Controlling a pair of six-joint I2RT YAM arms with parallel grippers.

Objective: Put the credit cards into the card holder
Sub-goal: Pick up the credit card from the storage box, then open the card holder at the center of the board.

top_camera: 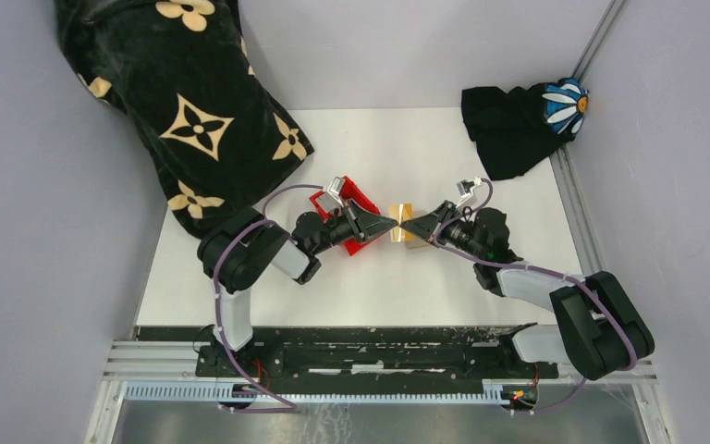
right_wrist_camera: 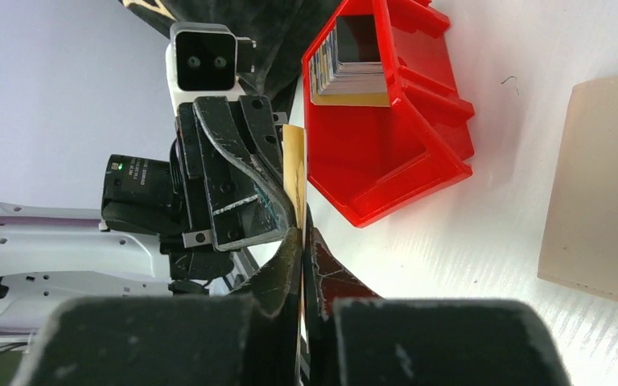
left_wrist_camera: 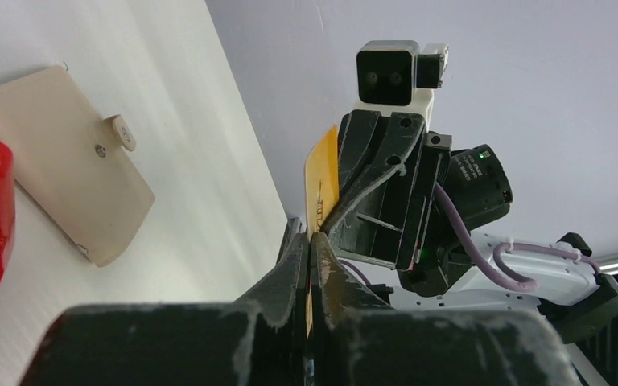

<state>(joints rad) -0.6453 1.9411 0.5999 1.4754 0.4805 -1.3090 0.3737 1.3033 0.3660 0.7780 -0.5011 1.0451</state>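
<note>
Left claw [left_wrist_camera: 312, 241] and right claw [right_wrist_camera: 302, 237] both pinch opposite edges of one thin yellow-orange plastic card [left_wrist_camera: 322, 173], aloft btw them, tan leather-like card holder [left_wrist_camera: 64, 161] flat on white desk [top_camera: 351, 287] nearby; risk: both pulling w/o one letting go could bend or flick the card.

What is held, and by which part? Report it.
One yellow credit card, pinched at opposite edges: the left gripper on one edge, the right gripper on the other.

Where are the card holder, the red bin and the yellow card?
card holder [left_wrist_camera: 58, 167]: left wrist view, flat outer face.
red bin [right_wrist_camera: 428, 112]: right wrist view, outer side wall.
yellow card [left_wrist_camera: 323, 175]: left wrist view, exposed upper part.
</note>
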